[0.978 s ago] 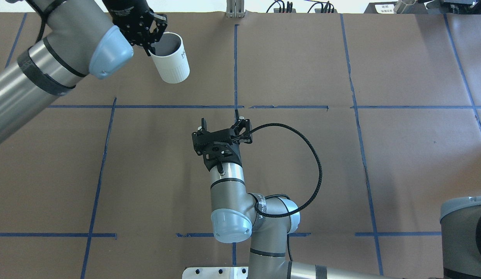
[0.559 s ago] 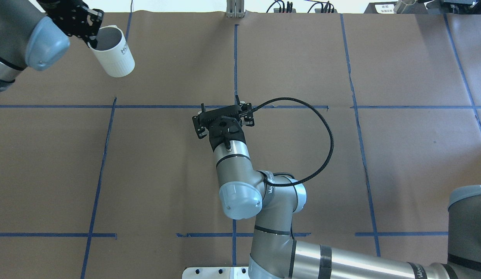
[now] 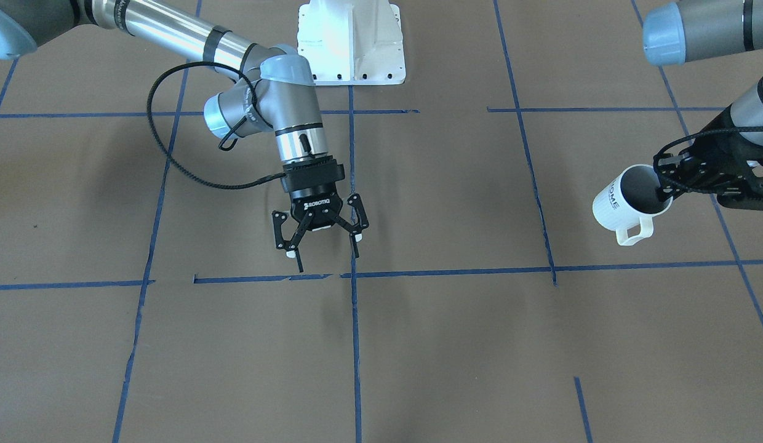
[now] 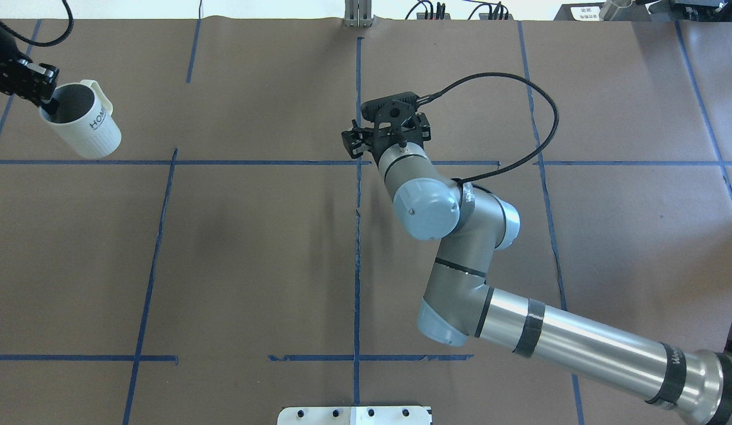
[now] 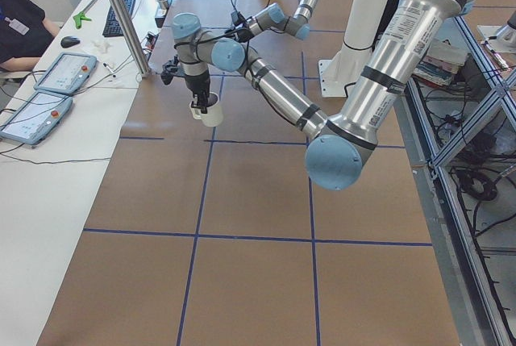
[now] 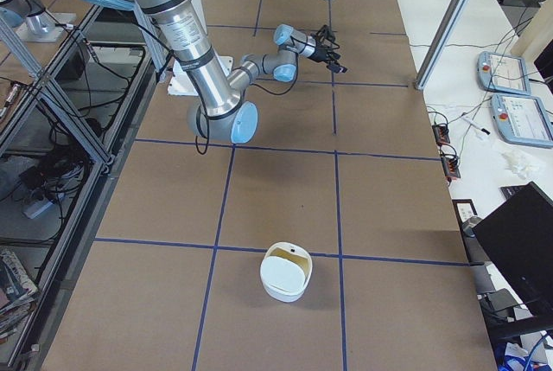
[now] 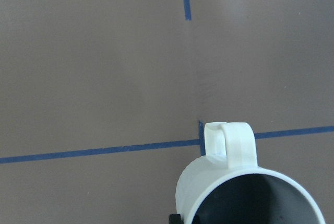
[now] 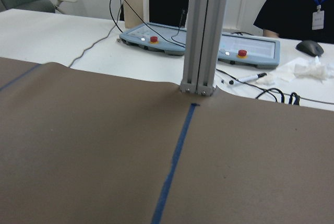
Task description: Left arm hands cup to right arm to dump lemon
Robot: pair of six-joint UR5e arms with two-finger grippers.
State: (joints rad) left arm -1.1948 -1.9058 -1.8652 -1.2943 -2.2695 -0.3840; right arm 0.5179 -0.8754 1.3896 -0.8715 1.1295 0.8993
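Left tool (image 4: 46,101): clamped on the cup's rim, with one finger inside the mouth and the other against the outer wall.
Cup (image 4: 90,133): white mug with "HOME" on its side. It hangs tilted from the left tool, lifted off the worktop, over the far corner on the robot's left.
Cup handle (image 3: 634,232): points away from the robot, toward the operators' side.
Cup inside (image 7: 261,203): dark grey where it shows in the left wrist view.
Right tool (image 3: 326,252): fingers spread wide with nothing between them. It points mostly sideways near the middle tape crossing, well apart from the cup.
Right arm (image 4: 519,330): reaches in from the robot's right to mid-worktop, and a black cable (image 4: 537,100) loops off its wrist.
Worktop (image 4: 254,265): brown paper marked with a grid of blue tape (image 4: 147,277).
White bin (image 6: 285,274): stands on the worktop at the robot's right end, far from both tools.
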